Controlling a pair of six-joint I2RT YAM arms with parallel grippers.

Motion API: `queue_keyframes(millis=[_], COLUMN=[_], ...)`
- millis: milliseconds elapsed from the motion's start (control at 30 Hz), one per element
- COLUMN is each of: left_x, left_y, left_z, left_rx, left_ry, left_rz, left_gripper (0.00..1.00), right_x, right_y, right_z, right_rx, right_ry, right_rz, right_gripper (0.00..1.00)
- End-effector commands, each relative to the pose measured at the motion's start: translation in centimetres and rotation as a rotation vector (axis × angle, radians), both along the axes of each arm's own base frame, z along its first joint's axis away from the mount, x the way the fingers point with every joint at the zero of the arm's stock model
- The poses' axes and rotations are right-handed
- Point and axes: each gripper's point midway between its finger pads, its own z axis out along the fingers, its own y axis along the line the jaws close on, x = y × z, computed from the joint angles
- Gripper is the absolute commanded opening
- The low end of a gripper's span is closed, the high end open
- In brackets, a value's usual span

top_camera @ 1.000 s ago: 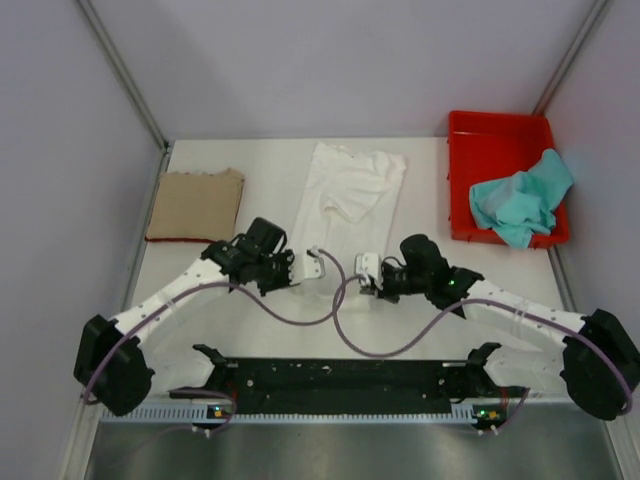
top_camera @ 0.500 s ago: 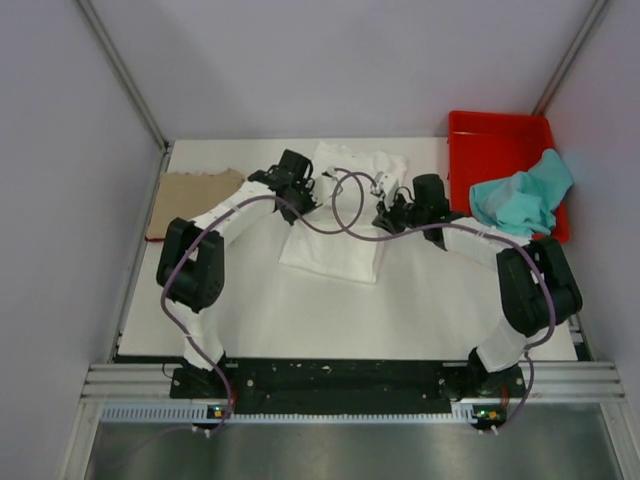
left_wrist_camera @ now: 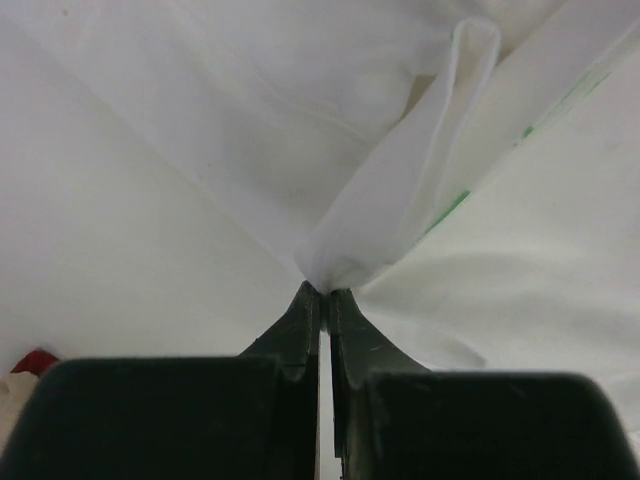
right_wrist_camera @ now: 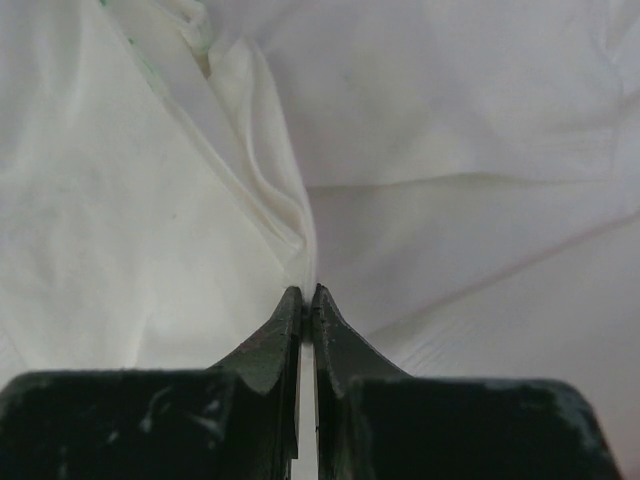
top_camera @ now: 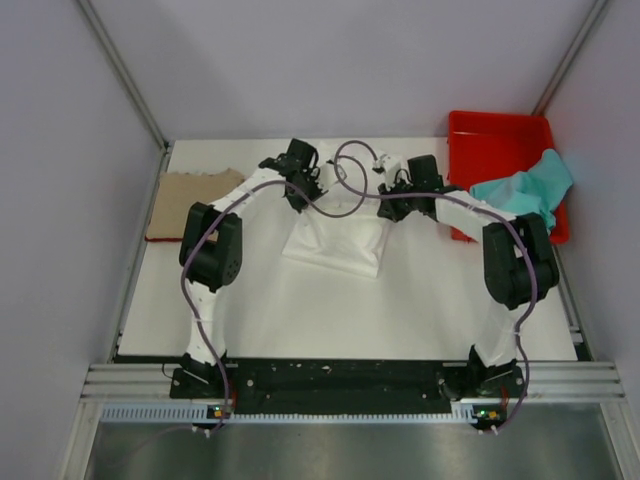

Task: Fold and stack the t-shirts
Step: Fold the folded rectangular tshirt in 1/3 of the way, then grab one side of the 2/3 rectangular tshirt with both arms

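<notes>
The white t-shirt [top_camera: 338,240] lies folded in half at the table's middle, its print hidden. My left gripper [top_camera: 303,186] is shut on the shirt's edge at its left corner; the pinched fold [left_wrist_camera: 380,230] shows in the left wrist view. My right gripper [top_camera: 388,192] is shut on the shirt's edge at its right corner, the cloth [right_wrist_camera: 290,240] bunched at the fingertips. The tan t-shirt [top_camera: 190,204] lies folded flat at the left. The teal t-shirt [top_camera: 520,195] is crumpled in the red bin.
The red plastic bin [top_camera: 490,130] stands at the back right, near my right arm. Grey walls close the table on three sides. Both arms stretch far forward over the table, cables looping above the white shirt.
Both grippers have carried the white shirt's near hem from the front of the table toward the far edge, folding the shirt in half. The tan and teal shirts have not moved.
</notes>
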Motion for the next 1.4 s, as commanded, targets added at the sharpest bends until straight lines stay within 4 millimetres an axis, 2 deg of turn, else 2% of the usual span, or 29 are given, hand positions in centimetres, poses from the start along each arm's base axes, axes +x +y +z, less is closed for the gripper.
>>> queue_keyframes(millis=[0,67,133,200,233,333,400,467,533,600,667,733,800,833,933,1000,1033,1067,1100,1367], left_x=[1.4,1.9,2.6,3.9,5.1,9.0,11.0,11.2,9.4,6.2,1.9,-2.9,-7.1,-8.4,-10.1,-10.5,-10.9,-11.3,-11.5,-12.0], left_y=[-0.1,-0.1,0.0,0.7,1.3,3.1,4.8,5.3,4.2,2.5,1.3,0.4,0.8,1.1,1.6,1.6,1.7,1.5,1.3,1.3], left_z=[0.8,1.0,0.7,0.8,0.8,2.9,4.9,7.1,9.1,10.8,10.3,9.5,7.1,6.0,3.4,2.1,1.4,0.8,0.2,-3.0], left_rx=[-0.012,-0.010,-0.005,0.008,0.019,-0.035,-0.082,-0.132,-0.190,-0.246,-0.286,-0.319,-0.306,-0.293,-0.238,-0.206,-0.190,-0.181,-0.166,-0.068], left_ry=[-0.017,-0.030,-0.043,-0.079,-0.102,-0.152,-0.176,-0.186,-0.175,-0.166,-0.131,-0.087,-0.048,-0.052,-0.074,-0.068,-0.054,-0.043,-0.035,-0.004], left_rz=[0.027,0.042,0.068,0.128,0.175,0.320,0.394,0.401,0.301,0.128,-0.048,-0.249,-0.382,-0.429,-0.520,-0.550,-0.565,-0.582,-0.598,-0.617], left_gripper=[0.00,0.03,0.14,0.30,0.34,0.43,0.46,0.48,0.49,0.48,0.49,0.51,0.55,0.56,0.61,0.64,0.69,0.70,0.76,0.75], right_x=[1.8,2.6,3.5,4.9,5.8,8.8,10.3,10.6,9.0,6.1,2.3,-1.6,-5.6,-7.2,-11.2,-12.3,-12.8,-12.9,-12.9,-12.3], right_y=[-1.8,-2.5,-2.6,-2.9,-3.4,-6.4,-8.0,-8.0,-6.5,-4.4,-1.7,-0.1,0.7,1.1,2.3,2.9,3.2,3.4,3.5,3.9], right_z=[-0.2,-0.4,-0.6,-0.9,-1.0,-1.0,0.2,2.8,5.3,6.9,7.4,7.0,5.6,4.8,1.8,0.2,-0.5,-1.0,-1.7,-4.7], right_rx=[-0.021,-0.011,-0.002,-0.008,-0.006,0.043,0.129,0.171,0.165,0.096,0.020,-0.036,-0.090,-0.112,-0.172,-0.253,-0.284,-0.305,-0.319,-0.419], right_ry=[0.070,0.101,0.120,0.135,0.138,0.174,0.204,0.197,0.142,0.023,-0.102,-0.206,-0.261,-0.284,-0.326,-0.352,-0.357,-0.363,-0.353,-0.301], right_rz=[-0.131,-0.188,-0.225,-0.286,-0.323,-0.521,-0.609,-0.605,-0.495,-0.311,-0.113,0.067,0.223,0.294,0.435,0.488,0.517,0.526,0.532,0.547], right_gripper=[0.00,0.00,0.01,0.14,0.16,0.20,0.25,0.29,0.33,0.38,0.42,0.48,0.52,0.53,0.56,0.56,0.57,0.57,0.57,0.54])
